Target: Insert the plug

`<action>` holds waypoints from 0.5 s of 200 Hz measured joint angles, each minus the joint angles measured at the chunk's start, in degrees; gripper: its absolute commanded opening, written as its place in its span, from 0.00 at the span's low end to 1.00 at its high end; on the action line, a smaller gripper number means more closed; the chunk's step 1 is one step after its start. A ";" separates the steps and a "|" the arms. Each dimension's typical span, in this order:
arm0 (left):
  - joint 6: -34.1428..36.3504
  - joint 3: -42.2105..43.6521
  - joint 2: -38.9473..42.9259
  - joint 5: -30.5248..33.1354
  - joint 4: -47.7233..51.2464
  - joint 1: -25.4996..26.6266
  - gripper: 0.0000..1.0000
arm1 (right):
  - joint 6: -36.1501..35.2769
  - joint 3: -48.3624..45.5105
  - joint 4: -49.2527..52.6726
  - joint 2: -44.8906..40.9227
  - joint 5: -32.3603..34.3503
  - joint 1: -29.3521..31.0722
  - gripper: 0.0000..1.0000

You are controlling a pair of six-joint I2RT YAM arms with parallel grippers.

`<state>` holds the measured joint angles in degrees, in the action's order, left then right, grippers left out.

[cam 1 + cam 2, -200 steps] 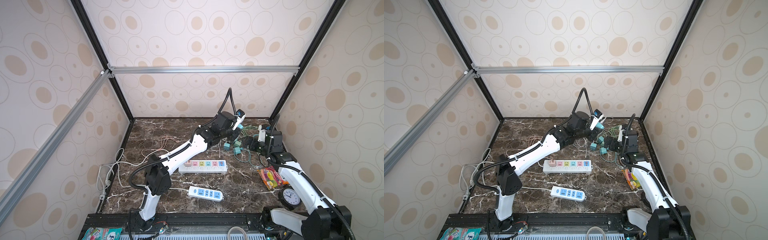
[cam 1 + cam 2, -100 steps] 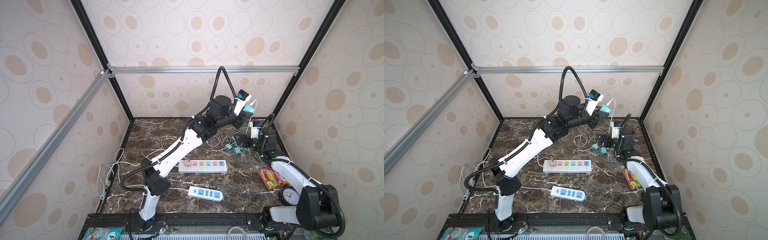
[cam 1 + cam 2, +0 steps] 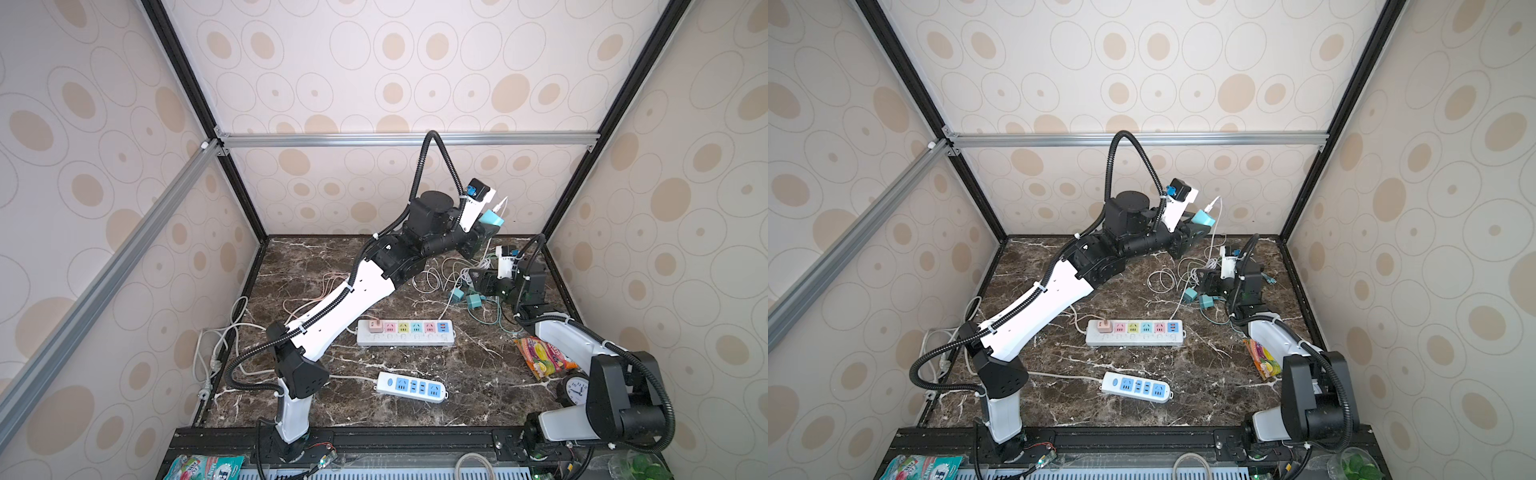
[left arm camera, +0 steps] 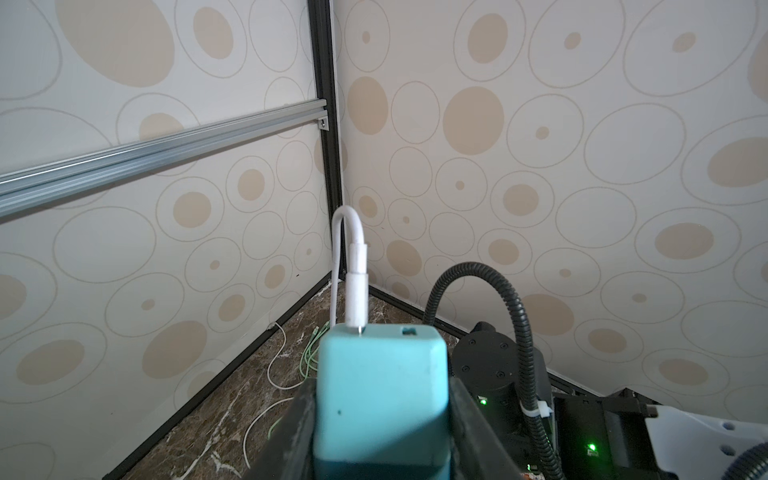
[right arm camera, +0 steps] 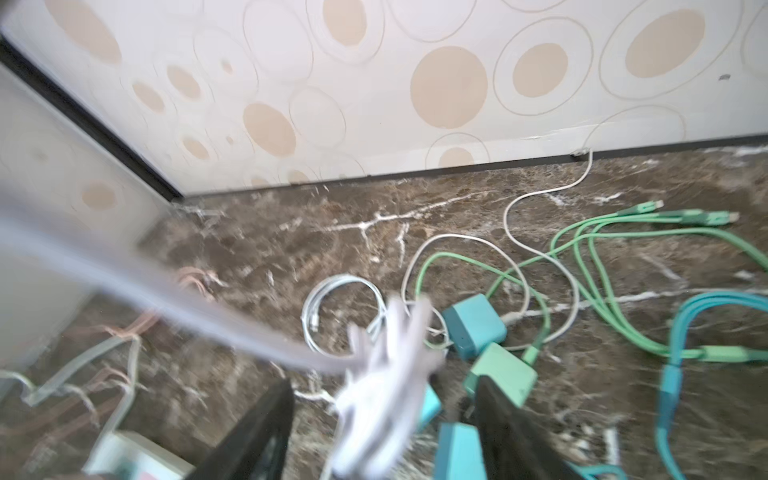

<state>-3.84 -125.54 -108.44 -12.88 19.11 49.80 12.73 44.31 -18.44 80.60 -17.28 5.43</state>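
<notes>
Left pincer clamped partway closed on the teal plug, which I held high over the marble table near the back right corner. A white cable looped from the plug's top. The power strip lay well apart on the table. Right pincer straddled a blurred white cable bundle; I could not tell whether it gripped.
</notes>
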 measured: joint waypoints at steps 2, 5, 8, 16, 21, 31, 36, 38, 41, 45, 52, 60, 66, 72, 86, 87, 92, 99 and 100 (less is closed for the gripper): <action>0.00 0.09 0.04 -0.07 -0.02 0.00 0.00 | 0.00 0.00 0.11 0.00 -0.17 0.00 0.47; 0.00 0.20 0.11 -0.04 -0.09 0.00 0.00 | 0.28 0.00 0.48 0.00 -0.09 0.00 0.46; 0.00 0.35 0.15 -0.09 -0.17 0.00 0.00 | -0.20 0.00 0.55 0.02 -0.13 0.00 0.45; 0.00 0.90 0.48 -0.22 -0.39 0.00 0.00 | -0.37 0.07 0.98 0.02 -0.46 0.00 0.44; -0.02 1.33 0.72 -0.26 -0.50 0.00 0.00 | -0.50 0.20 1.14 0.02 -0.63 0.00 0.44; -0.02 2.34 1.14 -0.50 -0.63 0.00 0.00 | -0.59 0.68 1.40 0.31 -1.14 0.00 0.47; -0.02 2.95 1.49 -0.66 -0.66 0.00 0.00 | -0.63 0.98 1.38 0.59 -1.44 0.00 0.49; -0.02 3.10 1.55 -0.74 -0.66 -0.02 0.00 | -0.66 1.11 1.38 0.68 -1.55 0.00 0.50; -0.02 3.48 1.79 -0.70 -0.66 -0.02 0.00 | -0.52 1.33 1.31 0.92 -1.92 -0.02 0.52; -0.04 3.93 2.01 -0.85 -0.72 -0.02 0.00 | -0.79 1.60 1.16 1.16 -2.32 -0.04 0.54; -0.07 4.81 2.47 -0.96 -0.98 -0.04 0.00 | -0.87 1.86 0.72 1.60 -3.10 -0.04 0.57; -0.07 5.84 3.13 -0.98 -1.25 -0.04 0.00 | -0.74 1.97 0.00 2.08 -4.44 -0.04 0.59; -0.07 6.51 3.61 -1.03 -1.42 -0.04 0.00 | -0.76 1.97 -0.46 2.29 -5.27 -0.04 0.60; -0.09 6.97 3.98 -1.03 -1.51 -0.04 0.00 | -0.74 1.97 -0.87 2.54 -6.01 -0.04 0.61; -0.09 7.58 4.79 -1.05 -1.77 -0.07 0.00 | -0.61 1.97 -1.86 3.04 -7.15 -0.04 0.62; -0.09 7.58 4.79 -1.03 -1.77 -0.07 0.00 | -0.61 1.97 -1.88 3.06 -7.17 -0.04 0.62; -0.09 7.65 5.01 -1.07 -1.88 -0.07 0.00 | -0.61 1.99 -2.27 3.23 -7.45 -0.04 0.62; -0.09 7.67 5.27 -1.09 -1.97 -0.07 0.00 | -0.61 1.99 -2.75 3.52 -7.78 -0.04 0.62; -0.09 7.67 5.29 -1.09 -1.97 -0.09 0.00 | -0.61 1.99 -2.80 3.56 -7.82 -0.04 0.62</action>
<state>-3.92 -117.86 -103.15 -13.98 17.15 49.71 12.12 46.30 -21.23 84.16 -25.10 5.39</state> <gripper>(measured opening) 0.426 0.617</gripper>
